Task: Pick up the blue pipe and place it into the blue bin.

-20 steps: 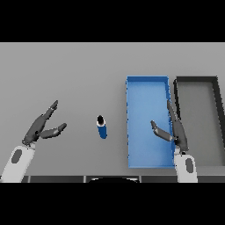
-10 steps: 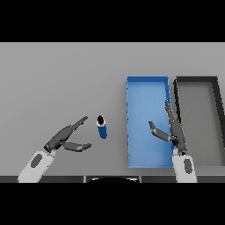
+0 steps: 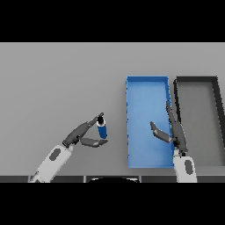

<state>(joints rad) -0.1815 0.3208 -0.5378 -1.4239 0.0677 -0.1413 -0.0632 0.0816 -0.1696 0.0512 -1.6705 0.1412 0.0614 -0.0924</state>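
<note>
My left hand [image 3: 83, 135] brackets the blue pipe [image 3: 102, 128] with straight fingers and thumb; my right hand [image 3: 172, 132] hovers spread wide over the blue bin [image 3: 146, 88].

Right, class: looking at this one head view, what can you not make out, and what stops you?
- Whether the left hand grips the blue pipe: its fingers and thumb flank it, contact unclear.
- Part of the blue bin floor and right wall: covered by the right hand.
- Dark bin: right wall at the picture's edge.
</note>
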